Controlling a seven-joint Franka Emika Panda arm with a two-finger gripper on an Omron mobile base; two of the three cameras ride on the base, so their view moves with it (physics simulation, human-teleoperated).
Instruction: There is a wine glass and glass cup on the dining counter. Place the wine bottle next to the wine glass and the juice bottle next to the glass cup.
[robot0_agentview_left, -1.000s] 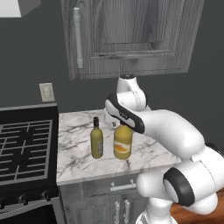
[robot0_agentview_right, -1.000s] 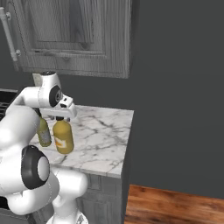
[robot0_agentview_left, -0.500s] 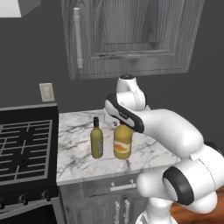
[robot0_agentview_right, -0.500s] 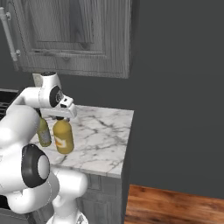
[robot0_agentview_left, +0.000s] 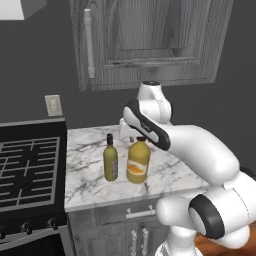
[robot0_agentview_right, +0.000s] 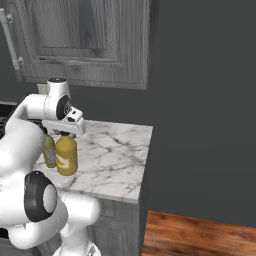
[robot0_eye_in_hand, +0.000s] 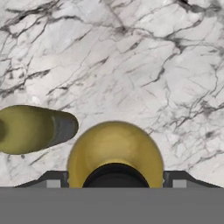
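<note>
Juice bottle (robot0_agentview_left: 138, 161), stout and orange-yellow with a black cap and white-and-orange label, stands on the small marble counter (robot0_agentview_left: 165, 172) beside the slim olive wine bottle (robot0_agentview_left: 110, 159). The gripper (robot0_agentview_right: 64, 132) hangs over its cap; the fingers are spread, one on each side of it.

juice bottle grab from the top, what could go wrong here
1. The wine bottle stands close beside the juice bottle on the marble counter; a finger coming down on that side might clip it and tip it.
2. The gripper is right over the black cap; a grip on the short neck alone may slip or let the stout bottle swing when lifted.
</note>
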